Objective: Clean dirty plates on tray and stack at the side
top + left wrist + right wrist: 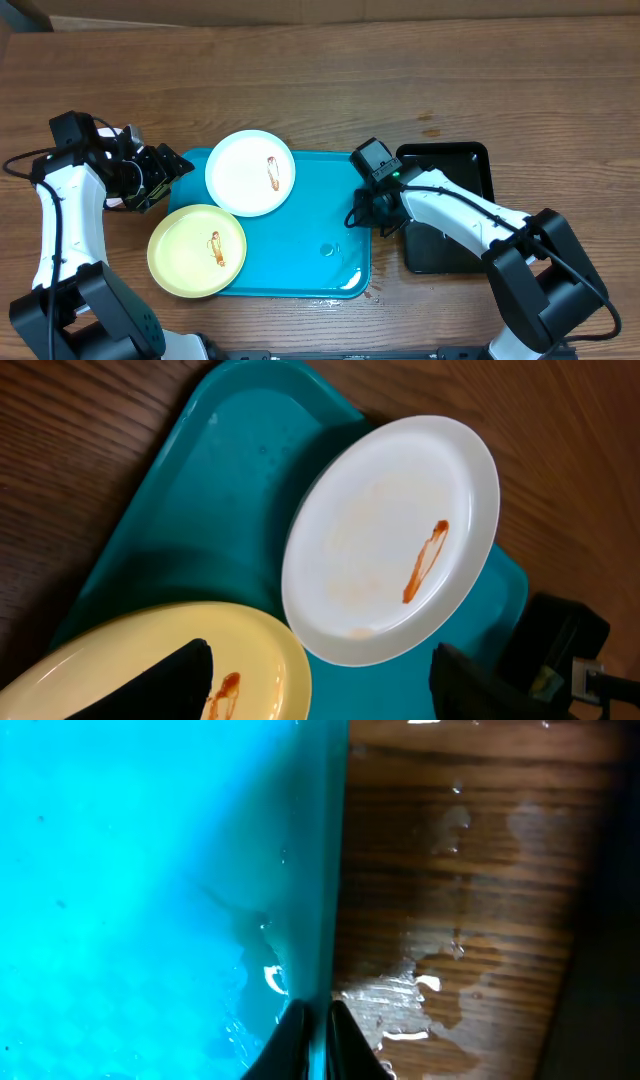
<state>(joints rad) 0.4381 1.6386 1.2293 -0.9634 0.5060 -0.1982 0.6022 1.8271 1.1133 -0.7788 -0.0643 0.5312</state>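
Note:
The cyan tray [300, 240] lies mid-table. A white plate [250, 172] with a brown smear rests at the tray's far left corner, and a pale yellow plate [197, 250], also smeared, overhangs its near left edge. My left gripper [165, 175] hovers open at the tray's left end. In the left wrist view its fingers [170, 680] frame the yellow plate [260, 660] and white plate [390, 540], touching neither. My right gripper [362, 215] is at the tray's right rim. In the right wrist view, the right gripper [317, 1010] pinches the tray rim [325, 870].
A black glossy tray [450, 250] lies right of the cyan one, under my right arm. Water droplets sit on the cyan tray floor [327, 250], and a wet patch spreads on the wooden table [440, 970] beside the rim.

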